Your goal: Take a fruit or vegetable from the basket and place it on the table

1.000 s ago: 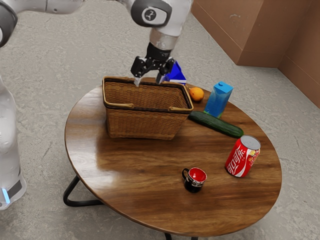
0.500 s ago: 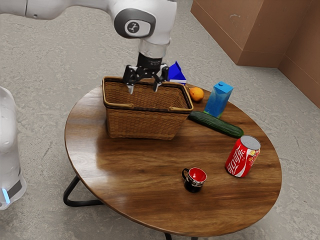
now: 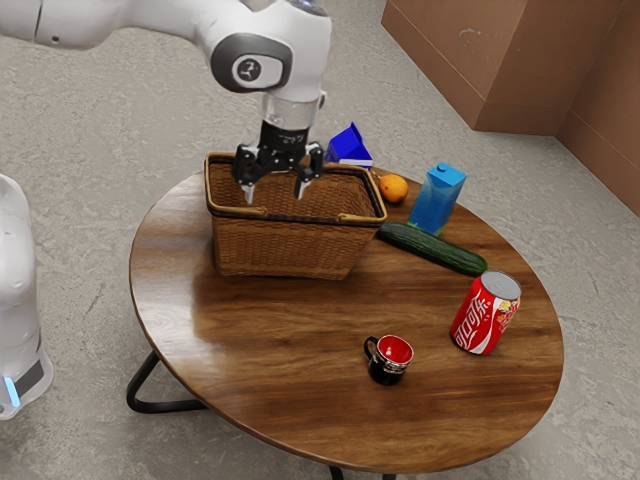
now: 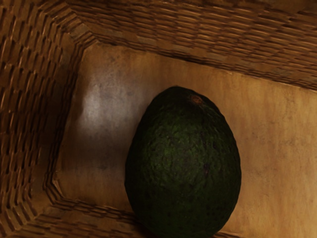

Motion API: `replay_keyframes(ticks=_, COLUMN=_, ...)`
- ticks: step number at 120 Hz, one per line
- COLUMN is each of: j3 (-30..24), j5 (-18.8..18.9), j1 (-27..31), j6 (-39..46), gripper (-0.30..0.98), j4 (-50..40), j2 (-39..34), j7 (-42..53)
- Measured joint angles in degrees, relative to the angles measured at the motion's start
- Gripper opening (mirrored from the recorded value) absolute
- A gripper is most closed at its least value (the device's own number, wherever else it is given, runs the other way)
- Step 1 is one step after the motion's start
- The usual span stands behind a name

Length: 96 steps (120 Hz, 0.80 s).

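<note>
My gripper (image 3: 274,194) points down into the mouth of the wicker basket (image 3: 285,248), its two fingers apart with nothing seen between them. In the wrist view a dark green avocado (image 4: 183,163) lies on the basket's floor (image 4: 109,119), below my hand and close to one of the woven walls. The table (image 3: 300,360) carries the basket.
An orange (image 3: 392,188), a cucumber (image 3: 432,249) and a blue carton (image 3: 437,199) are beside the basket, toward the exterior view's right. A dark blue box (image 3: 349,147) is behind it. A red can (image 3: 486,313) and a black mug (image 3: 388,366) stand nearer the front.
My hand has moved toward the exterior view's left and lower, from the basket's far rim to within its mouth. The basket and the things around it have stayed put.
</note>
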Motion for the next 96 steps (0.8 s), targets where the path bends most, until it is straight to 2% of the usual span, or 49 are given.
replay_keyframes(ticks=38, j3=0.03, j5=0.26, j1=2.11, j6=1.88, gripper=0.68, j4=-1.19, j2=0.18, j7=1.50)
replay_keyframes(ticks=69, j3=0.03, j5=0.30, j1=2.86, j6=4.37, gripper=0.68, j4=-1.21, j2=4.30, j7=2.26)
replay_keyframes(ticks=96, j3=0.05, j5=-0.04, j1=2.92, j6=7.27, gripper=0.68, j4=-3.25, j2=4.97, j7=2.68)
